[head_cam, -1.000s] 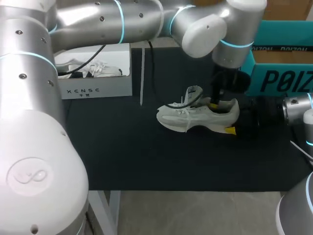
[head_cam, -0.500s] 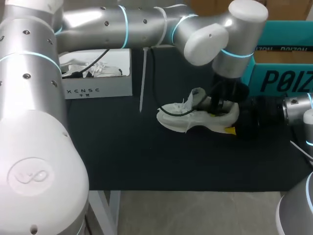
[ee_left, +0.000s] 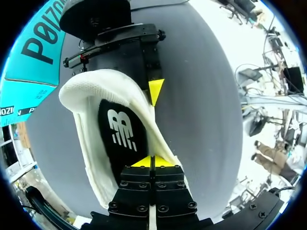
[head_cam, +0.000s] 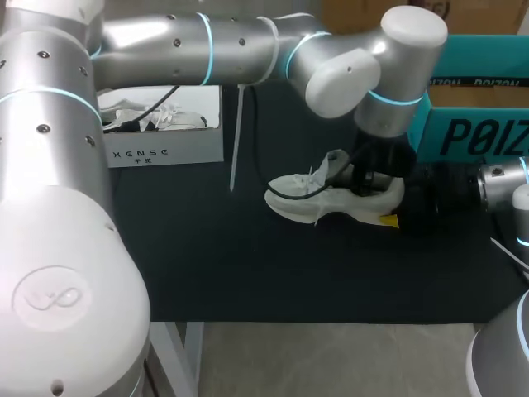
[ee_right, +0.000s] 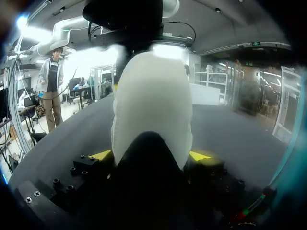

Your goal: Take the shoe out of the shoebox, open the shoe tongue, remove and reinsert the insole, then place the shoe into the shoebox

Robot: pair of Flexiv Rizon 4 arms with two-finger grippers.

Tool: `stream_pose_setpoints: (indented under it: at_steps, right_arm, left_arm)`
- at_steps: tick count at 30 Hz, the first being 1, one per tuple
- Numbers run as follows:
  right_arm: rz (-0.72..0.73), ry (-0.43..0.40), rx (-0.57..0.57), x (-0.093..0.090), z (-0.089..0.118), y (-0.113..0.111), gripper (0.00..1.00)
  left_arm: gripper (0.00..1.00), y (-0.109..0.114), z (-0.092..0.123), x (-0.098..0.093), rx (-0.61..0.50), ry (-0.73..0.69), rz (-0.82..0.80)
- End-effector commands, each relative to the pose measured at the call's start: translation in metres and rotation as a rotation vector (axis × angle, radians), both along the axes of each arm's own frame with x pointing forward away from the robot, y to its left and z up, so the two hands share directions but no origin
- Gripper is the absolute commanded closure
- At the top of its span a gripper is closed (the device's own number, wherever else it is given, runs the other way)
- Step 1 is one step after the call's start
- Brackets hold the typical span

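A white shoe [head_cam: 318, 198] stands on its sole on the black mat, toe toward the left. My left arm reaches across from the left, and its gripper [head_cam: 364, 182] is down in the shoe's opening. In the left wrist view that gripper [ee_left: 152, 162] is shut, its yellow tips together over the black insole [ee_left: 122, 139]; whether it pinches the insole is not visible. My right gripper [head_cam: 398, 212] comes from the right at the heel. In the right wrist view the shoe's heel [ee_right: 151, 110] sits between its fingers [ee_right: 199, 155], touched on both sides.
A white shoebox [head_cam: 165, 153] stands at the back left with a second white shoe [head_cam: 165, 116] in it. A teal box [head_cam: 471, 132] stands at the back right, close behind my right gripper. A white strip [head_cam: 237, 132] hangs from my left arm.
My left gripper has sunk lower into the shoe's opening and its wrist has turned a little. The shoe and my right gripper have stayed put.
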State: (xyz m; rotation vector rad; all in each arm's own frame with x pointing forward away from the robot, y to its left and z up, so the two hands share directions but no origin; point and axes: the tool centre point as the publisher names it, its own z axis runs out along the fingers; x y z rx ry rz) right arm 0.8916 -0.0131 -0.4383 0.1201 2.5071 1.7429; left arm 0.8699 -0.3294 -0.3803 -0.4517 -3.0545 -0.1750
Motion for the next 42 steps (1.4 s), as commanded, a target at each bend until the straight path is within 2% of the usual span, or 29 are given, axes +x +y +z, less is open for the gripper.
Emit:
stream_pose_setpoints:
  at_steps: [1, 2, 5, 7, 13, 17, 19, 22, 24, 27, 29, 30, 31, 36, 42]
  right_arm:
    - [0.0, 0.002, -0.002, 0.002, -0.007, 0.003, 1.0]
    - [0.0, 0.002, -0.002, 0.002, -0.007, 0.003, 1.0]
    - [0.0, 0.002, -0.002, 0.002, -0.007, 0.003, 1.0]
    - [0.0, 0.002, -0.002, 0.002, -0.007, 0.003, 1.0]
    - [0.0, 0.002, -0.002, 0.002, -0.007, 0.003, 1.0]
    - [0.0, 0.002, -0.002, 0.002, -0.007, 0.003, 1.0]
    - [0.0, 0.002, -0.002, 0.002, -0.007, 0.003, 1.0]
    - [0.0, 0.002, -0.002, 0.002, -0.007, 0.003, 1.0]
    - [0.0, 0.002, -0.002, 0.002, -0.007, 0.003, 1.0]
    - [0.0, 0.002, -0.002, 0.002, -0.007, 0.003, 1.0]
    - [0.0, 0.002, -0.002, 0.002, -0.007, 0.003, 1.0]
    - [0.0, 0.002, -0.002, 0.002, -0.007, 0.003, 1.0]
    - [0.0, 0.002, -0.002, 0.002, -0.007, 0.003, 1.0]
    - [0.0, 0.002, -0.002, 0.002, -0.007, 0.003, 1.0]
    - [0.0, 0.002, -0.002, 0.002, -0.007, 0.003, 1.0]
  left_arm:
    - [0.69, -0.007, -0.008, 0.002, 0.006, 0.005, -0.006]
    - [0.64, -0.009, -0.009, 0.002, -0.002, 0.01, -0.012]
    - [0.6, -0.01, -0.01, 0.003, -0.001, 0.009, -0.009]
    - [0.51, -0.011, -0.011, 0.004, -0.002, 0.007, -0.01]
    - [0.5, -0.011, -0.012, 0.007, -0.003, 0.003, -0.008]
    - [0.45, -0.011, -0.013, 0.008, 0.0, -0.004, -0.008]
    - [0.41, -0.013, -0.017, 0.01, -0.007, -0.018, -0.01]
    - [0.42, -0.017, -0.028, 0.014, -0.013, -0.037, -0.016]
    - [0.45, -0.019, -0.039, 0.016, -0.011, -0.035, -0.021]
    - [0.56, -0.021, -0.053, 0.017, -0.018, -0.034, -0.018]
    - [0.75, -0.022, -0.059, 0.018, -0.018, -0.052, -0.012]
    - [0.91, -0.023, -0.061, 0.018, -0.02, -0.07, -0.014]
    - [1.0, -0.024, -0.061, 0.018, -0.019, -0.086, -0.013]
    - [1.0, -0.028, -0.063, 0.019, -0.032, -0.144, -0.034]
    - [1.0, -0.026, -0.042, 0.016, -0.035, -0.19, -0.045]
